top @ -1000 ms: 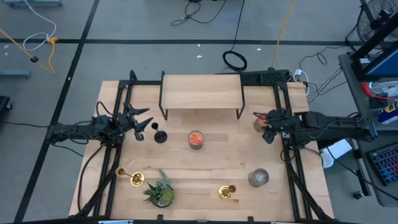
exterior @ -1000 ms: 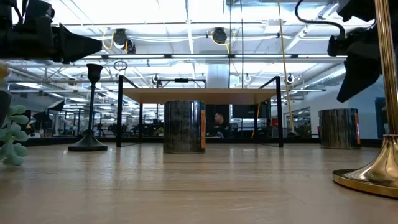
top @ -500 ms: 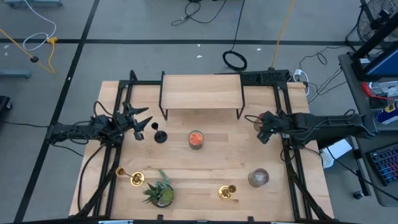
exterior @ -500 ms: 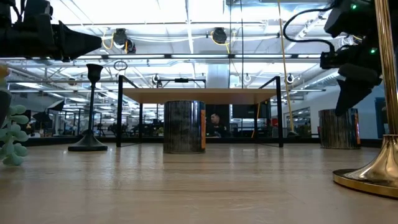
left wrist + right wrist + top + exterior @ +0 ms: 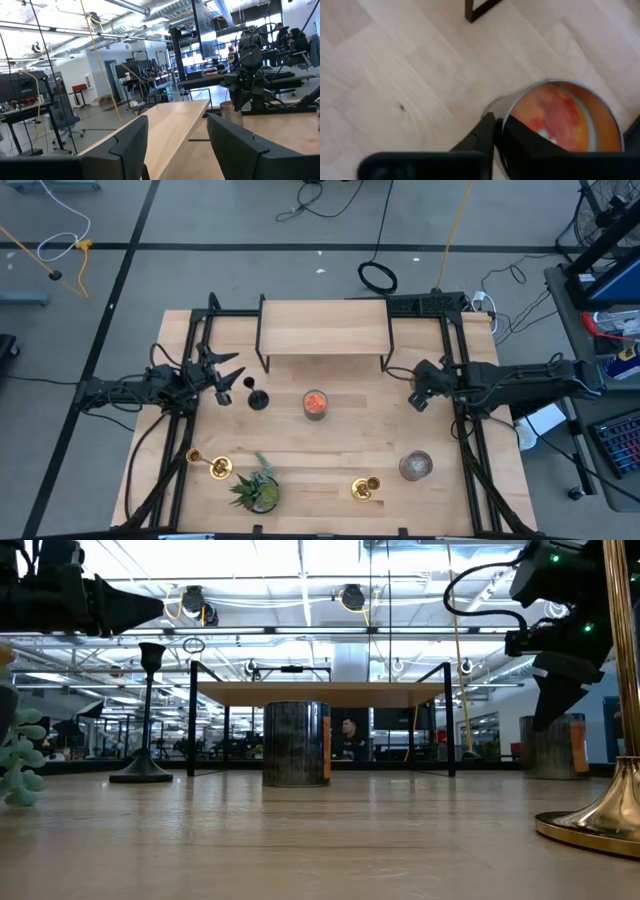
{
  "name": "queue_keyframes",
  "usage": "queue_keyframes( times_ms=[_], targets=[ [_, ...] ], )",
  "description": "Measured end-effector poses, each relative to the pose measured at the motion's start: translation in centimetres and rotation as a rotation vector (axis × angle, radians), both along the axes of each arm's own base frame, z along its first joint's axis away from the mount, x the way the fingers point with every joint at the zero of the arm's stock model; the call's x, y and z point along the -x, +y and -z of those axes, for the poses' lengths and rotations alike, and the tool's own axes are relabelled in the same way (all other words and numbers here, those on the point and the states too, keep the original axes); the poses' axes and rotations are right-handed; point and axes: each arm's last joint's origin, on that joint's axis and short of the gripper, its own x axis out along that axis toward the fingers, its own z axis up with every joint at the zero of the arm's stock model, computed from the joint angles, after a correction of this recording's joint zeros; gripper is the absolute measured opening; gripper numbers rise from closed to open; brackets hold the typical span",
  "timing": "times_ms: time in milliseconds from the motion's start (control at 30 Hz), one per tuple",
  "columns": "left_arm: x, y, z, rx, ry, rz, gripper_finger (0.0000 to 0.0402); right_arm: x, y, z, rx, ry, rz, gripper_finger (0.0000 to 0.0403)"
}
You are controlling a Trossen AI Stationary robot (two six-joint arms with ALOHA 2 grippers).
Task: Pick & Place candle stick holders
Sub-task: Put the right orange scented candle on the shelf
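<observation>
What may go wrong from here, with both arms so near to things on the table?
1. The right gripper hangs right at a glass jar with orange filling, closing on its rim; it may tip it.
2. The left gripper, open, is close beside the slim black candle stick holder; a slanted approach may topple it.

Left claw [image 5: 232,376] open, right claw [image 5: 419,400] downward.

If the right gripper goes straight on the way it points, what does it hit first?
Likely the orange jar: the right gripper points down at it; its fingers are already at the rim.
</observation>
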Motion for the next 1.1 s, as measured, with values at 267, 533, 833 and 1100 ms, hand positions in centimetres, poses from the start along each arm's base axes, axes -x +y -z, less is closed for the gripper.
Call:
queue_keyframes(
  times_ms=[267,533,833,1100],
  targets=[
    [0.1,0.0,-0.2,0.001,-0.026,0.0,0.0212,-0.5,0.4,-2.2,-0.09,-0.106,-0.041,0.0004],
    [0.1,0.0,-0.2,0.036,-0.04,0.011,0.0212,-2.4,2.5,-5.4,-0.243,-0.329,-0.28,0.0003],
    [0.1,0.0,-0.2,0.052,-0.046,0.015,0.0212,-5.7,4.3,-7.6,-0.162,-0.646,-0.56,0.0001],
    [0.1,0.0,-0.3,0.052,-0.054,0.015,0.0212,-9.4,3.2,-10.6,-0.026,-0.687,-0.681,0.0001]
  ],
)
